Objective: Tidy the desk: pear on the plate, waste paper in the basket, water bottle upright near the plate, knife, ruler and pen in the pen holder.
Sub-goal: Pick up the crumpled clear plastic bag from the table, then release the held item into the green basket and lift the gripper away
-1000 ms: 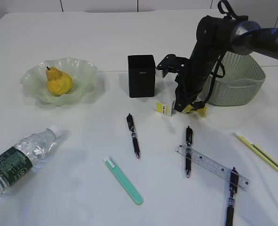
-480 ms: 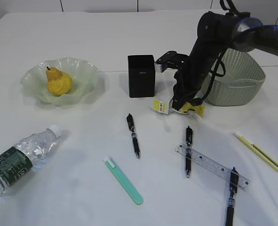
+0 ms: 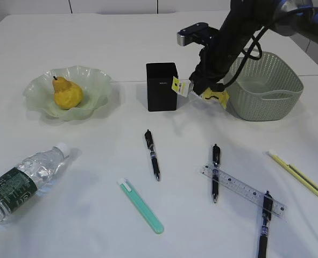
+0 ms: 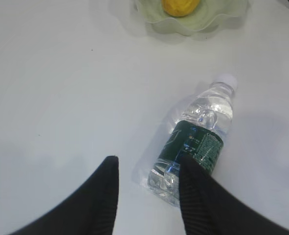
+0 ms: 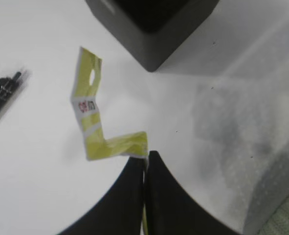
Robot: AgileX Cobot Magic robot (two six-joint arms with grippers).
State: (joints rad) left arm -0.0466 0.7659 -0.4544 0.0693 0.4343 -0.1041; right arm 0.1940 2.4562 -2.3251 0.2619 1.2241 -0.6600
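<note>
My right gripper (image 3: 203, 89) is shut on a folded yellow waste paper (image 3: 181, 86), held in the air between the black pen holder (image 3: 161, 86) and the green basket (image 3: 266, 88). In the right wrist view the paper (image 5: 93, 112) hangs from the shut jaws (image 5: 146, 156). The pear (image 3: 67, 92) sits on the plate (image 3: 97, 80). The water bottle (image 4: 198, 137) lies on its side, and my left gripper (image 4: 148, 161) stands open beside its base. The ruler (image 3: 244, 189), a yellow knife (image 3: 296, 173), a green knife (image 3: 141, 206) and three pens lie on the desk.
One pen (image 3: 152, 154) lies mid-desk, another (image 3: 216, 172) crosses the ruler's left end, and a third (image 3: 264, 223) crosses its right end. The desk's back edge runs behind the basket.
My right arm has lifted the waste paper off the desk and carried it up and back, to the height of the pen holder's top. The left gripper has stayed as it was.
</note>
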